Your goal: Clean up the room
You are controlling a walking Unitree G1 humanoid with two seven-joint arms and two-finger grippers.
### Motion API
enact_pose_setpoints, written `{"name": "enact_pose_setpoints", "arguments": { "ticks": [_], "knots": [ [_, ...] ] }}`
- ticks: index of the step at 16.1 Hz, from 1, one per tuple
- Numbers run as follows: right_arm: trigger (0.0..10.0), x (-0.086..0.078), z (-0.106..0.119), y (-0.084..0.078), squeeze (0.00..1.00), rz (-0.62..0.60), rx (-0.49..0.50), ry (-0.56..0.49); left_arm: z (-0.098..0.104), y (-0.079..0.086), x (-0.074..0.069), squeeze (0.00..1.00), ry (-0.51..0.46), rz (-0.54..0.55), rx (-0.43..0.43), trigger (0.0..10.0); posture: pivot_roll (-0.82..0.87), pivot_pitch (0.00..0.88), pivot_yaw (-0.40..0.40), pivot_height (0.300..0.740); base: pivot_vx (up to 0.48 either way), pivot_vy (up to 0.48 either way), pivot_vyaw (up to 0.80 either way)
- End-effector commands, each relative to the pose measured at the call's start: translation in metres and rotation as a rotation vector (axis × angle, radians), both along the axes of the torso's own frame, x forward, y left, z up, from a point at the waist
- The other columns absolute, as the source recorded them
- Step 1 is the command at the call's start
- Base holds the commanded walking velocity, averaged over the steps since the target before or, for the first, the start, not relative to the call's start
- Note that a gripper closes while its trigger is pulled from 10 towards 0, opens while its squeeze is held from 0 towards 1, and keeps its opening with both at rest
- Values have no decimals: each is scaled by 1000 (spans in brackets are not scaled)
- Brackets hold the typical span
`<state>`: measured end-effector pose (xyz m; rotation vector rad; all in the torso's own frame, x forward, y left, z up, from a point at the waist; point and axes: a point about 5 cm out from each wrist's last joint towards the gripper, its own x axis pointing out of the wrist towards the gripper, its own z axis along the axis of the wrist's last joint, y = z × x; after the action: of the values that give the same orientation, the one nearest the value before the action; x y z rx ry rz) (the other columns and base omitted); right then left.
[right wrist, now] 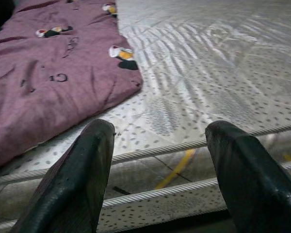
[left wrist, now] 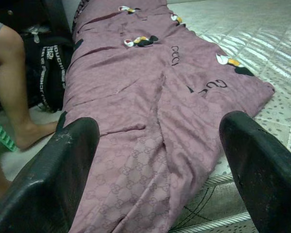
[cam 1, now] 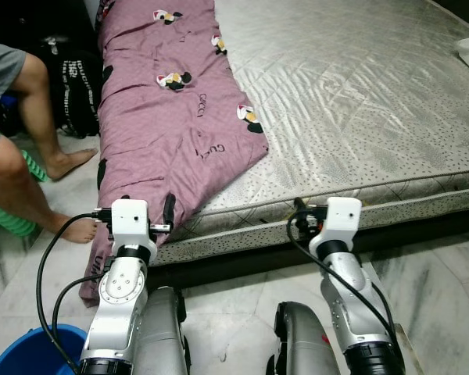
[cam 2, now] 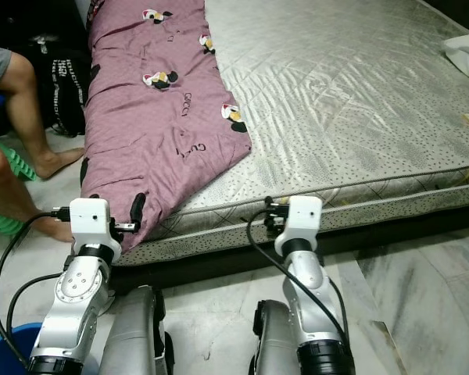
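**Both arms raised at the near edge of the bed**

A purple blanket (cam 1: pixel 168 117) with small cartoon prints lies along the left side of a bare grey mattress (cam 1: pixel 359 101), its near end draped over the mattress edge toward the floor. The left end effector (left wrist: pixel 160 165) is released, its two black fingers spread wide just in front of the hanging blanket (not touching it). The right end effector (right wrist: pixel 157 170) is also released, fingers apart, facing the near side of the mattress to the right of the blanket. A person's bare legs (cam 1: pixel 39 148) stand on the marble floor (cam 1: pixel 430 266) at far left, beside a black bag (cam 1: pixel 78 90). A blue bucket (cam 1: pixel 31 351) sits near left.
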<state>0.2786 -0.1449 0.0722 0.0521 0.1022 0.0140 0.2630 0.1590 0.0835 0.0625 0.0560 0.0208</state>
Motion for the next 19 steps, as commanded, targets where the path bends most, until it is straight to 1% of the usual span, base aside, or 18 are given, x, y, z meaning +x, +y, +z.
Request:
{"name": "enact_pose_setpoints", "arguments": {
  "ticks": [1, 3, 7, 19],
  "knots": [
    [10000, 0, 1, 1, 0, 6, -3, 2, 1, 3, -1, 0, 1, 0, 6, 10000, -18, 85, 3, 607, 0, 0, 0],
    [10000, 0, 1, 1, 0, 5, -5, 2, 1, 2, 0, 0, 2, -2, 7, 10000, -19, 84, 3, 607, 0, 0, 0],
    [10000, 0, 1, 1, 0, 5, -7, 1, 1, 1, 0, 0, -1, -10, 6, 10000, -20, 85, 3, 607, 275, 0, 713],
    [10000, 1, -1, 0, 0, -8, -2, 11, 1, 0, 1, 0, 2, -16, 5, 10000, -20, 83, 2, 607, 315, 0, 0]
  ]
}}
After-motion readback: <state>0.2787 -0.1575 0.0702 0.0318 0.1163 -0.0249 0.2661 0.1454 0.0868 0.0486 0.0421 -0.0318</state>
